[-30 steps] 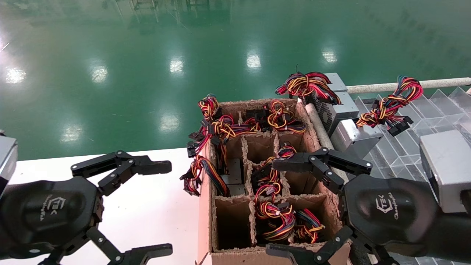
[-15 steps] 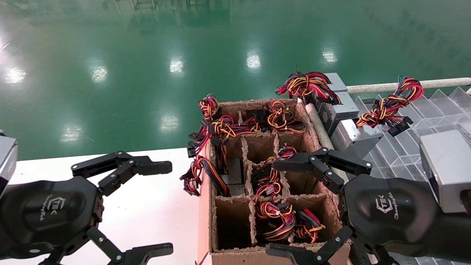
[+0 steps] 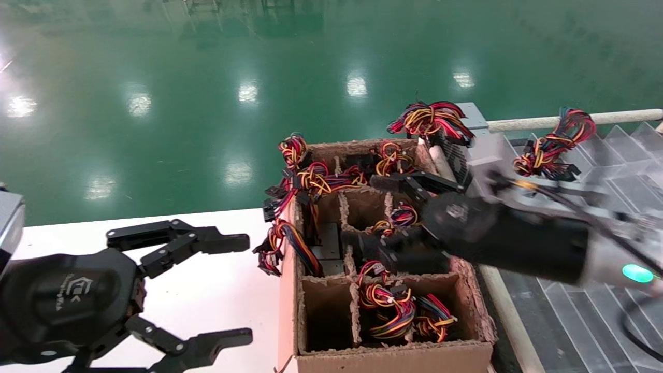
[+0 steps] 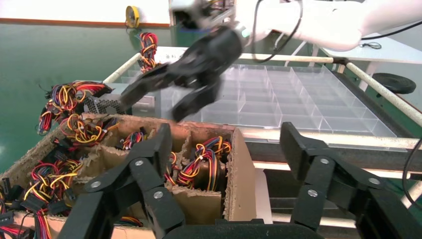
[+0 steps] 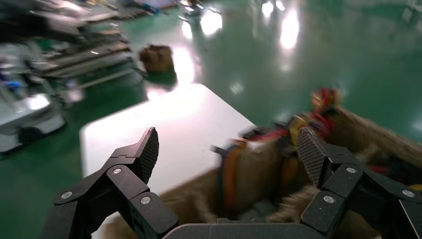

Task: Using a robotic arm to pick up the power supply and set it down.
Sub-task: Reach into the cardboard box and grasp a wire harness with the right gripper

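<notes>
Several power supplies stand in the cells of a cardboard box (image 3: pixel 287 290), mostly showing as red, yellow and black wire bundles (image 3: pixel 388 305). One grey metal body (image 3: pixel 329 247) shows in a middle-left cell. I cannot tell which unit is the task's. My right gripper (image 3: pixel 362 210) hangs open over the box's middle cells, above a wire stalk (image 3: pixel 403 213), holding nothing. The right wrist view shows its fingers (image 5: pixel 149 149) spread over the blurred box (image 5: pixel 259 174). My left gripper (image 3: pixel 247 289) is open over the white table (image 3: pixel 228 290), beside the box (image 4: pixel 241 169).
Two grey vented units with fat wire coils (image 3: pixel 432 118) lie behind the box to the right. A clear compartment tray (image 3: pixel 575 305) fills the right side, and it also appears in the left wrist view (image 4: pixel 278 99). Green floor lies beyond the table edge.
My right arm has swung from the box's near right corner down and leftward over its middle cells, still open. The left gripper has closed slightly.
</notes>
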You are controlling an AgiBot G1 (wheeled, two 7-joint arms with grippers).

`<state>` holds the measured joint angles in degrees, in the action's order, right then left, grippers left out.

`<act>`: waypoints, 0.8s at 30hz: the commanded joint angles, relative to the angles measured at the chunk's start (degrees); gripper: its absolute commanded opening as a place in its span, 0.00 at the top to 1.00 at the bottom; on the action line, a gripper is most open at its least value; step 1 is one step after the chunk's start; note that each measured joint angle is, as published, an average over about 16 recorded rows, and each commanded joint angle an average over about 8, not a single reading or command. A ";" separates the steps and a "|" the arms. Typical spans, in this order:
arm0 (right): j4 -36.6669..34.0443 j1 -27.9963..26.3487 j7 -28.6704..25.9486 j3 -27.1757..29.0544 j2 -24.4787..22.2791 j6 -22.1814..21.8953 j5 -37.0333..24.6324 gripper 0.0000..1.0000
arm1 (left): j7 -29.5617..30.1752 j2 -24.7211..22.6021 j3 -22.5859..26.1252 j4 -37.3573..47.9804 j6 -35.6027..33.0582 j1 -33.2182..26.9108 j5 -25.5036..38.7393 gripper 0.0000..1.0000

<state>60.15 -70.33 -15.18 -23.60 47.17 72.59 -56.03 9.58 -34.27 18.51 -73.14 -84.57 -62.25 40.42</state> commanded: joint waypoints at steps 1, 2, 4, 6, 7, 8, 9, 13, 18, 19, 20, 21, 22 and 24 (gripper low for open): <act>-2.34 -2.02 -0.93 -1.71 2.56 -1.80 -2.79 0.00 | 0.00 0.00 0.00 0.00 0.00 0.00 0.00 1.00; -4.08 -2.93 -0.96 -2.40 3.98 -2.47 -3.84 0.06 | 0.00 0.00 0.00 0.00 0.00 0.00 0.00 1.00; -7.93 -4.55 -0.74 -3.52 6.68 -3.76 -5.55 0.28 | 0.00 0.00 0.01 0.00 0.00 0.00 0.00 1.00; -11.74 -6.00 -0.05 -4.41 9.18 -4.95 -7.01 0.53 | -0.01 0.00 0.01 0.00 0.00 0.00 -0.01 1.00; -13.72 -6.69 0.30 -4.80 10.35 -5.56 -7.68 0.65 | -0.01 0.00 0.01 0.00 0.00 0.00 -0.01 1.00; -15.53 -7.34 0.67 -5.11 11.46 -6.07 -8.20 0.78 | -0.01 0.00 0.01 0.00 0.00 0.00 -0.01 1.00; -17.39 -7.95 1.04 -5.35 12.55 -6.45 -8.57 0.90 | -0.01 0.01 0.02 0.00 0.00 -0.01 -0.01 1.00; -24.28 -10.07 2.90 -5.87 16.34 -7.46 -9.29 1.00 | -0.01 0.01 0.02 0.00 0.01 -0.01 -0.01 1.00; -31.17 -12.10 6.16 -5.48 19.52 -7.06 -8.59 1.00 | -0.01 0.01 0.03 0.00 0.01 -0.01 -0.02 1.00; -32.38 -12.48 6.84 -5.39 19.96 -6.82 -8.44 1.00 | -0.02 0.01 0.03 0.00 0.01 -0.01 -0.02 1.00; -33.50 -12.84 7.48 -5.32 20.37 -6.60 -8.32 1.00 | -0.02 0.01 0.03 0.00 0.01 -0.01 -0.02 1.00; -34.59 -13.20 8.09 -5.28 20.77 -6.27 -8.23 1.00 | -0.02 0.01 0.03 0.00 0.01 -0.01 -0.02 1.00; -35.65 -13.55 8.65 -5.29 21.14 -5.90 -8.19 1.00 | -0.02 0.01 0.03 0.00 0.01 -0.01 -0.02 1.00; -37.57 -14.20 9.71 -5.34 21.81 -5.19 -8.19 1.00 | -0.02 0.01 0.04 0.00 0.01 -0.01 -0.02 1.00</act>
<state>22.97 -84.37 -5.59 -29.04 68.78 67.36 -64.39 9.56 -34.26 18.54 -73.14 -84.56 -62.26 40.39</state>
